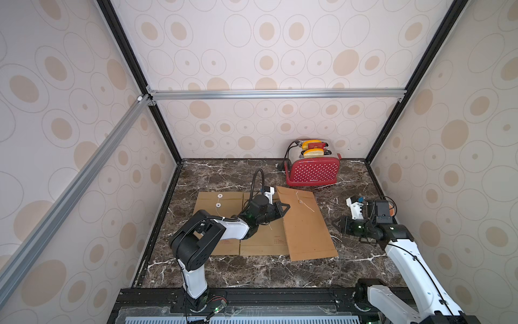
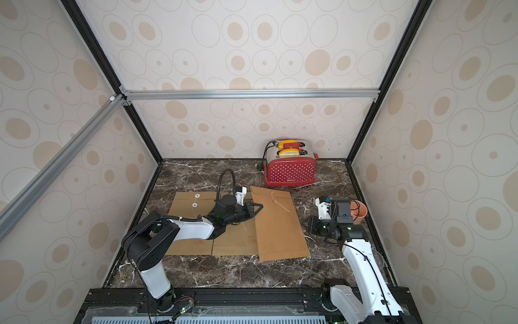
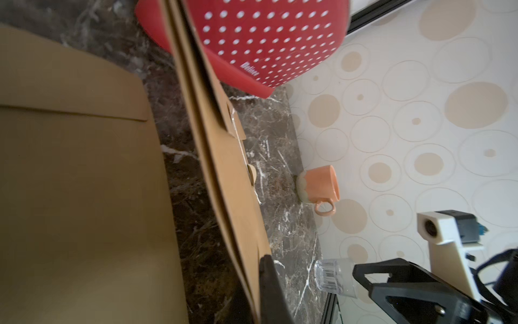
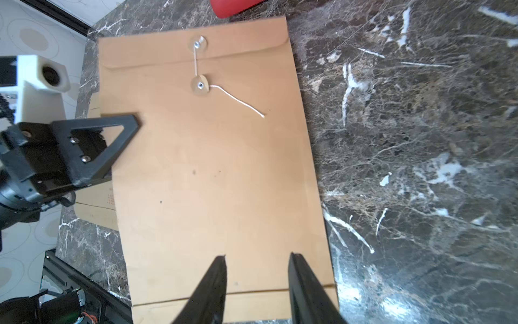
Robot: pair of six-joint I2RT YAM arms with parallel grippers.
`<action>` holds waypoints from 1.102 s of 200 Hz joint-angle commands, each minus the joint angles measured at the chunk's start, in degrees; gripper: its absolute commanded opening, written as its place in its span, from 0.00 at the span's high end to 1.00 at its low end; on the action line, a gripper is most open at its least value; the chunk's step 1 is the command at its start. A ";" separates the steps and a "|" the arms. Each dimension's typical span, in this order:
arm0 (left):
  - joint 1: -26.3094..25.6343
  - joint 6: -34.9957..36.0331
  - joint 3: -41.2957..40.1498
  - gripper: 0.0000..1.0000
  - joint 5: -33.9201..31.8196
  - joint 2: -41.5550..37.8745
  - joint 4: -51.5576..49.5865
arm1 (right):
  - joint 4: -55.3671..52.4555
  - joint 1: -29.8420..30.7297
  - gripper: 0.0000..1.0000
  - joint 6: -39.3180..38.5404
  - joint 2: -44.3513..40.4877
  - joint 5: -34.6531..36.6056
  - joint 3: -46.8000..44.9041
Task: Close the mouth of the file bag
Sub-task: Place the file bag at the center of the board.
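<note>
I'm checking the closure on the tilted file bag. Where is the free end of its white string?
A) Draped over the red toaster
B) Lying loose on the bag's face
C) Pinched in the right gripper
B: in the right wrist view the string leaves the lower disc and ends free on the file bag, and the right gripper stands open with nothing in it.

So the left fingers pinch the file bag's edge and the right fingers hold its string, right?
The right fingers hold nothing: the right wrist view shows them apart, short of the string, which lies loose on the file bag. The left fingers do pinch its edge.
</note>
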 commanded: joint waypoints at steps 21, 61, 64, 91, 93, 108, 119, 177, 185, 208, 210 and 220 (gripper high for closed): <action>-4.49 -3.68 8.55 1.00 -1.70 9.73 3.27 | 9.47 -0.25 0.60 1.23 4.40 -0.91 -3.52; -5.13 -2.98 12.54 0.99 -2.06 14.35 1.44 | 11.15 -1.29 0.60 -0.30 6.17 -0.61 -5.71; -5.13 -2.80 12.84 0.99 -1.98 14.55 1.04 | 11.35 -1.50 0.60 -0.37 6.31 -0.70 -5.91; -5.13 -1.15 14.75 0.94 -1.85 15.02 -1.92 | 12.69 -2.85 0.60 -0.53 7.24 -1.83 -6.61; -5.17 -0.99 14.96 0.93 -1.81 15.03 -2.31 | 12.79 -2.97 0.60 -0.56 7.36 -1.90 -6.63; -5.13 0.38 15.72 0.81 -2.20 14.62 -5.00 | 13.20 -3.17 0.60 -0.88 8.03 -2.12 -6.85; -5.15 1.17 15.85 0.67 -2.83 14.12 -6.66 | 13.34 -3.26 0.60 -0.96 8.34 -2.37 -7.06; -5.15 6.17 18.57 0.38 -5.04 10.75 -18.93 | 13.51 -3.83 0.60 -0.75 7.66 -3.35 -7.09; -5.13 7.31 19.28 0.35 -5.39 10.40 -20.74 | 13.28 -3.91 0.60 -0.75 7.44 -3.35 -7.08; -5.13 9.67 21.42 0.31 -5.39 9.60 -24.46 | 13.21 -3.94 0.60 -0.69 7.13 -3.44 -7.21; -5.08 9.91 21.70 0.30 -5.33 9.54 -24.82 | 13.16 -3.93 0.60 -0.62 7.13 -3.48 -7.28; -5.14 11.05 22.70 0.28 -5.70 9.17 -26.89 | 13.08 -4.03 0.60 -0.65 7.08 -3.69 -7.18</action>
